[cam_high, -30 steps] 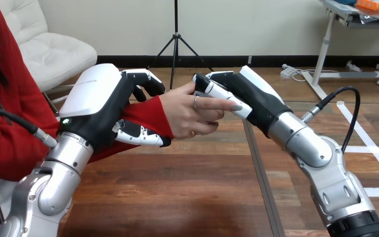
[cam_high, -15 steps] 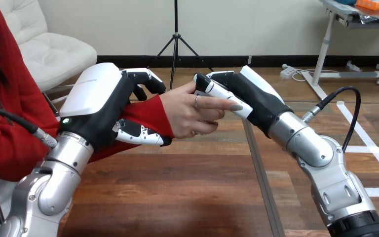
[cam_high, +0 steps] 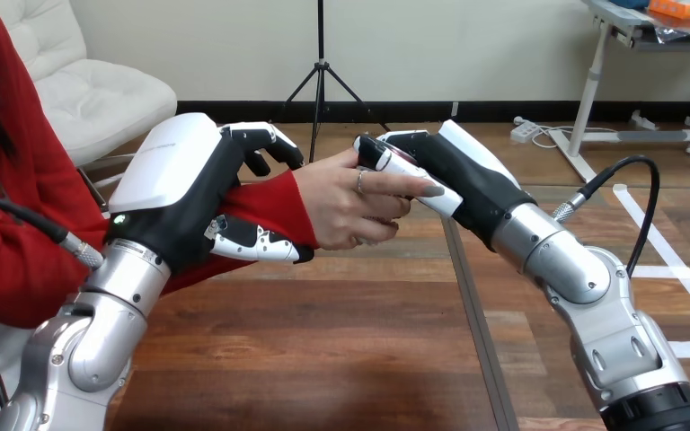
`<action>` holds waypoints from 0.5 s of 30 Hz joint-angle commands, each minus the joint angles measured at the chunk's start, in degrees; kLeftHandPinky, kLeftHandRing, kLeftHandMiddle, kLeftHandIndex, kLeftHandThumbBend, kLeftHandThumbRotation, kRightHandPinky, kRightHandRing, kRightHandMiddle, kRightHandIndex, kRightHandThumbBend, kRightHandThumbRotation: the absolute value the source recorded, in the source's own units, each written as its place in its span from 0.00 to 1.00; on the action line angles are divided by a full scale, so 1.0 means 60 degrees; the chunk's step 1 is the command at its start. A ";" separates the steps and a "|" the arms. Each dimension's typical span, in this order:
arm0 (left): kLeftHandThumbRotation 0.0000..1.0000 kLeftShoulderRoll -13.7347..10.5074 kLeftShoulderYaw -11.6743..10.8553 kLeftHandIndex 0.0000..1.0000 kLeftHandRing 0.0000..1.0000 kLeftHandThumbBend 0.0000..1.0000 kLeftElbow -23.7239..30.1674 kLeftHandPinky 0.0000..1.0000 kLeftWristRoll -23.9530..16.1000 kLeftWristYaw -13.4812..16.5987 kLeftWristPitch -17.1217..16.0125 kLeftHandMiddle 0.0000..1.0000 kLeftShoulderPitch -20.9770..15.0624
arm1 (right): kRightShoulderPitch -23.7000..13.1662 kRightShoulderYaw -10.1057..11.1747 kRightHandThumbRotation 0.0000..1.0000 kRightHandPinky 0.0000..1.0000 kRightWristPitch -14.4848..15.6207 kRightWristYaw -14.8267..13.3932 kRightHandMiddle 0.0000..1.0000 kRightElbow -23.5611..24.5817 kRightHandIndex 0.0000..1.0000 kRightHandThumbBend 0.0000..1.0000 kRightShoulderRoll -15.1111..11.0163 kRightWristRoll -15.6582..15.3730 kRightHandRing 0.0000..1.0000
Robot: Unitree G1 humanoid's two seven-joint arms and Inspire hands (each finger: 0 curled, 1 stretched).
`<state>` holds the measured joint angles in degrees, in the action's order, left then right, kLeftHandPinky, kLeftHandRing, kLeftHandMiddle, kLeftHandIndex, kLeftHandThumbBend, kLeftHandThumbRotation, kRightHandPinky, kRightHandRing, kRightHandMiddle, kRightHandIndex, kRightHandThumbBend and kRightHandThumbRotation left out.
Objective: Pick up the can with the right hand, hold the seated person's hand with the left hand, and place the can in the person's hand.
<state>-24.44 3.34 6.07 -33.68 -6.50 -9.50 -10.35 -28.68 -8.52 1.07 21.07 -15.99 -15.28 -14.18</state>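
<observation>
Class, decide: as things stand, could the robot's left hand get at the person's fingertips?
Probably not: the left hand is curled round the person's wrist, and the right hand lies against those fingertips.

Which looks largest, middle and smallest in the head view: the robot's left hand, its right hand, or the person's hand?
Left hand, largest, though perhaps only nearer the camera.
Right hand, slightly smaller.
The person's hand, smallest.

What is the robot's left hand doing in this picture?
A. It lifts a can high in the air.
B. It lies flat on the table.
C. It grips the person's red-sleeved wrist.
C: the left hand has its fingers and thumb curled round the person's wrist.
</observation>
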 commanded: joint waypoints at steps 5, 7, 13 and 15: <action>0.22 0.0254 -0.0211 0.62 0.66 0.83 0.0681 0.49 0.0931 0.0100 -0.0218 0.72 -0.0830 | -0.0526 -0.0193 1.00 0.48 -0.0374 0.0207 0.64 0.0451 0.67 0.79 0.0104 0.0224 0.59; 0.25 0.0316 -0.0246 0.64 0.67 0.81 0.0700 0.49 0.1260 0.0013 -0.0191 0.73 -0.0769 | -0.0488 -0.0161 1.00 0.49 -0.0430 0.0222 0.65 0.0433 0.68 0.85 0.0092 0.0289 0.60; 0.33 0.0426 -0.0347 0.69 0.70 0.82 0.0603 0.52 0.2254 -0.0189 -0.0336 0.75 -0.0599 | -0.0343 0.0014 1.00 0.51 -0.0562 0.0322 0.70 0.0384 0.72 0.95 0.0076 0.0658 0.63; 0.42 0.0460 -0.0387 0.74 0.73 0.88 0.0550 0.55 0.2629 -0.0281 -0.0414 0.77 -0.0520 | -0.0261 0.0116 1.00 0.54 -0.0535 0.0370 0.74 0.0384 0.77 0.98 0.0088 0.0858 0.67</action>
<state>-24.05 2.68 6.08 -23.93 -8.28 -9.58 -9.80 -28.66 -7.76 0.04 21.58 -15.99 -15.77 -11.60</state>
